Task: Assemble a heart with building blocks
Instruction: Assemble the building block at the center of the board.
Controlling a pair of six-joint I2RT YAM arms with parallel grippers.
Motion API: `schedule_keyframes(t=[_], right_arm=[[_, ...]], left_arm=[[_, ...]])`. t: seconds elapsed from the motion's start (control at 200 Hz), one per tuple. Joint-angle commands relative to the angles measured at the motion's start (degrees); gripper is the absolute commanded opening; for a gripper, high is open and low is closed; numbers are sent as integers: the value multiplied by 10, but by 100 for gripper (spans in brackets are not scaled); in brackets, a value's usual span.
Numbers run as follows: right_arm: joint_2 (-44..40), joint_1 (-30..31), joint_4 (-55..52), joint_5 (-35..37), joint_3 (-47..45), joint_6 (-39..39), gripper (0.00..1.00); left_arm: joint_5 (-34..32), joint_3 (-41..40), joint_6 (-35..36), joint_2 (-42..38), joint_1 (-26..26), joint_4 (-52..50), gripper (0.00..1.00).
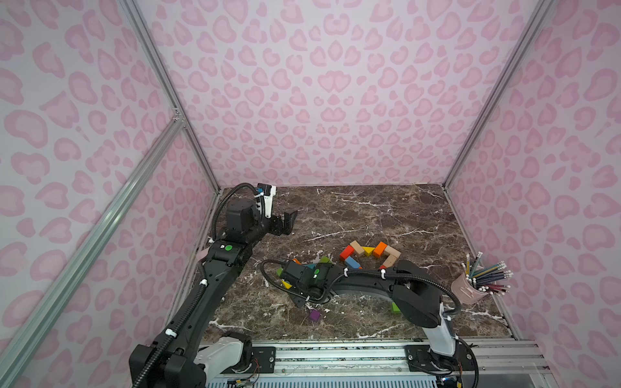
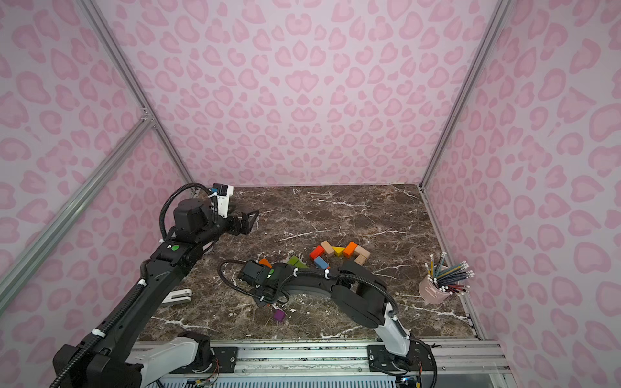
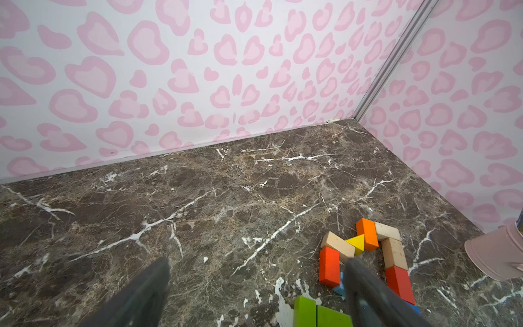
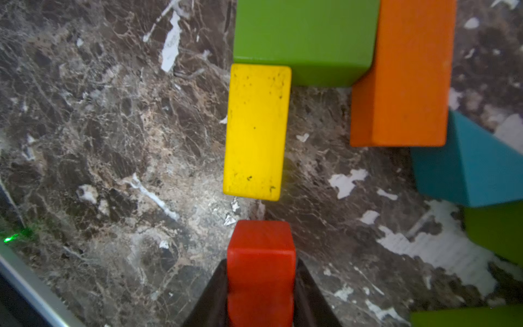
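Gripping a red block [image 4: 260, 254], the right fingers [image 4: 212, 300] ready it for the half-built heart [image 1: 368, 251]; the left fingers [image 3: 147, 291] gape empty.

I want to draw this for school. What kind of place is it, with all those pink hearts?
Probably a robot practice booth, not a real room: a left arm and right arm mounted on a metal rail, heart-print panels in metal frames, and building blocks on a marble-look tabletop.

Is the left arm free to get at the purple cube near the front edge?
Probably yes. The left gripper is open and empty, and the purple cube sits alone on bare table; the right arm hangs close behind it.
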Motion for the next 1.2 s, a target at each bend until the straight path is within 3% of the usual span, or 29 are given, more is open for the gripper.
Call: schedule_keyframes(t=[0.0,0.815,1.195], right_arm=[[25,-1,-17,1,37,7,27],[62,-4,-39,9,77,11,31],[56,-4,-38,13,72,16,47]], left_arm=[[4,-1,5,-1,1,32,97],[10,-3,7,-4,1,33,97],[13,-4,6,-7,1,34,97]])
